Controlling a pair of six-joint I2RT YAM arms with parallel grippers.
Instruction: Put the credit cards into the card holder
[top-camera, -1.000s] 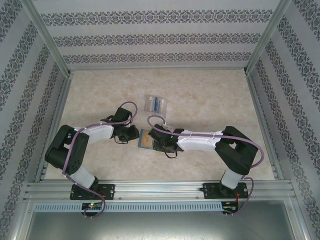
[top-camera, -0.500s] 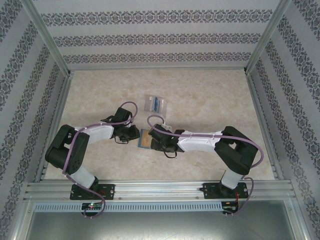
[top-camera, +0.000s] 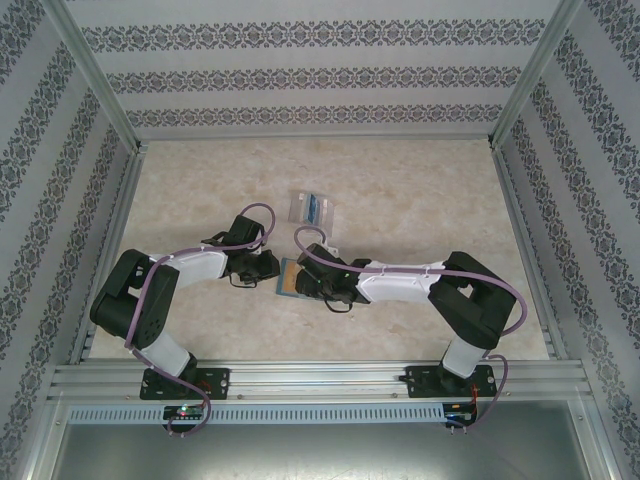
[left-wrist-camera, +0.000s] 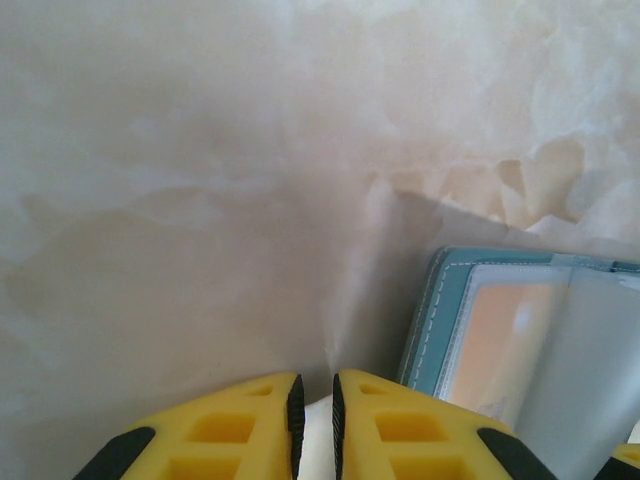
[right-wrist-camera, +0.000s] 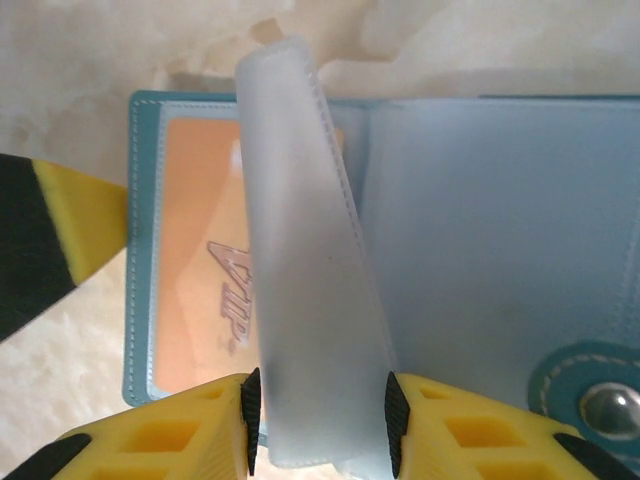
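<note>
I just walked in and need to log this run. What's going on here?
The right hand pinches a clear plastic flap of the open blue-grey wallet and lifts it. In a pocket beside the flap lies the orange card, not yet taken out. The left hand, fingers nearly together, is low beside the wallet's edge. The clear card holder sits farther back on the table, with what looks like a blue card in it.

marbled table (top-camera: 420, 190), wallet (top-camera: 287, 279), card holder (top-camera: 309, 207)
</note>
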